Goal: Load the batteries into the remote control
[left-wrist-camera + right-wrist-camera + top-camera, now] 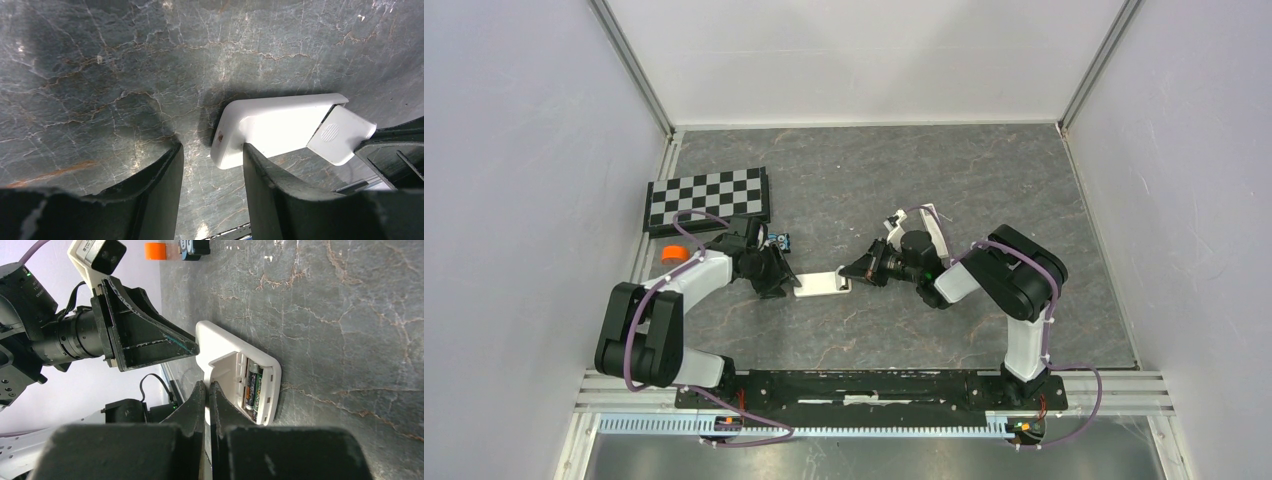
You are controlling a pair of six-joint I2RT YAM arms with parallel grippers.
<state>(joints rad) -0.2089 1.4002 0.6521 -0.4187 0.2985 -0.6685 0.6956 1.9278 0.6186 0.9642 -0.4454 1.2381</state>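
The white remote control (822, 284) lies on the stone tabletop between both grippers, back side up. Its battery bay is uncovered, and two batteries (252, 387), dark with green and orange print, lie side by side in it. The loose white cover (226, 374) leans tilted along the bay's edge; it also shows askew at the remote's far end (340, 135). My left gripper (212, 160) is open at the other end of the remote (275, 125), one finger (267, 180) against it, with a gap on the other side. My right gripper (207, 386) is shut, tips at the cover's edge.
A checkerboard plate (709, 197) lies at the back left. An orange piece (673, 253) and a small dark object (782, 241) sit near the left arm. Metal rails border the table on all sides.
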